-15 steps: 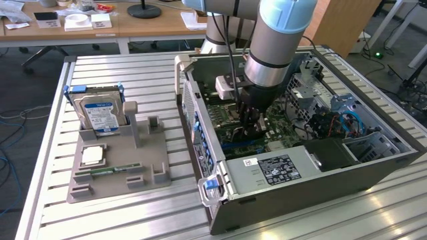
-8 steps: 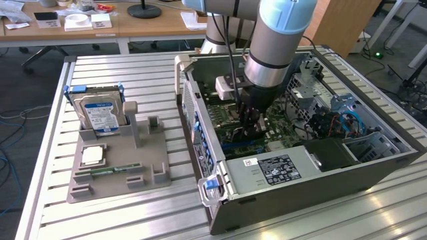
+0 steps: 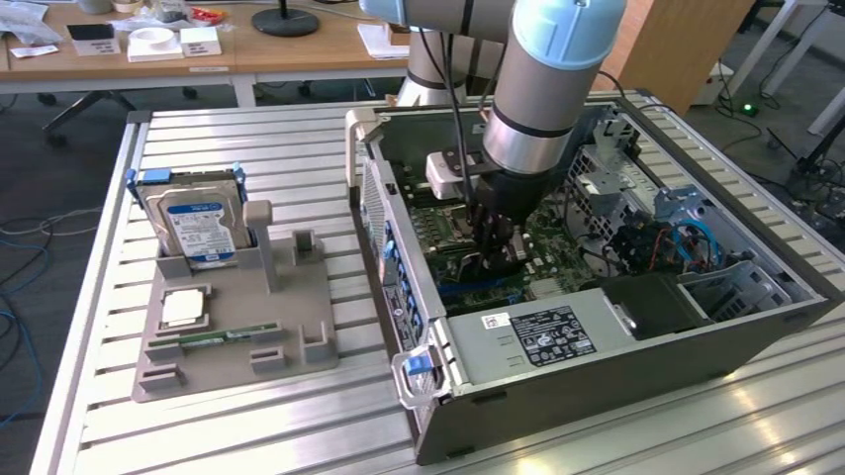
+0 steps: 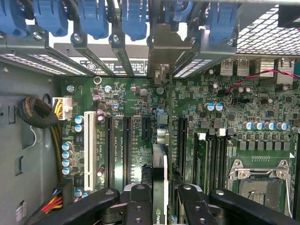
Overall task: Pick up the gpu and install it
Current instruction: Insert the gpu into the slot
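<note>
The tool (image 4: 161, 199) grips the gpu (image 4: 160, 159), a thin dark card seen edge-on with a tan-silver end bracket, standing upright over the green motherboard (image 4: 136, 108) inside the open computer case (image 3: 595, 356) on the slatted counter (image 3: 237, 129).

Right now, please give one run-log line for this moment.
gripper: shut on gpu | place: inside case, over motherboard slots | gpu bracket: at rear slot
</note>
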`<state>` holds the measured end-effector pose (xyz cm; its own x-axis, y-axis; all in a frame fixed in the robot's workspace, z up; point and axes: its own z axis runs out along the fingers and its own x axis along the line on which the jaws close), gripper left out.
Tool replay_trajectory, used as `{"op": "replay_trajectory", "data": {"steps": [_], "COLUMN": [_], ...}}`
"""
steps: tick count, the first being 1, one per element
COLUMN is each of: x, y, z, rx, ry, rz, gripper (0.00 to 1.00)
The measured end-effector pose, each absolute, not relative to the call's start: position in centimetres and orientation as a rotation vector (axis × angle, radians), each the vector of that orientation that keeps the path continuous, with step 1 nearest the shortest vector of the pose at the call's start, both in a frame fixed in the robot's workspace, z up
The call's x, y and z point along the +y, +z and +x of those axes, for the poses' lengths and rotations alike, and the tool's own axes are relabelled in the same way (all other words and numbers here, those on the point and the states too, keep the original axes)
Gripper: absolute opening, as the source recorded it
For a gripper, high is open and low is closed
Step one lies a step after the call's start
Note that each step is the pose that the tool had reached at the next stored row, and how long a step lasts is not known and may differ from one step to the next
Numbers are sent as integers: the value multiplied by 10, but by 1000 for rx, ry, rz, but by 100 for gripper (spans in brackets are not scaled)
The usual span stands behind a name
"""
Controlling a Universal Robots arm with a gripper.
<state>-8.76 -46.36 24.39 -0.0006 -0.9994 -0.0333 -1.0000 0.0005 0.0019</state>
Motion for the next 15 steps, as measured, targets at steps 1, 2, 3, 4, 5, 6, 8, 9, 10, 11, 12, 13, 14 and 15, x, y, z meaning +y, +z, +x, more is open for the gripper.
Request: {"op": "replay_trajectory", "data": {"steps": [1,2,3,4,5,6,8,9,10,11,12,13,14,15], "x": [-464,-464,-464,-464,-464,-464,-464,-463,-463,-464,-464,-464,-464,-464], "y": [244,244,244,244,244,244,243,243,243,243,243,243,243,243], "z": [-88,-88,-88,-88,-88,-88,-88,-88,-88,-88,-88,-88,-88,-88], "rx": [2206,2206,2206,2206,2206,2206,2206,2206,2206,2206,2206,2206,2206,2206], "ry": [39,39,39,39,39,39,39,39,39,39,39,39,39,39], "rz": [-2205,-2205,-2205,-2205,-2205,-2205,-2205,-2205,-2205,-2205,-2205,-2205,-2205,-2205], "gripper": [26,26,26,26,26,26,26,26,26,26,26,26,26,26]}}
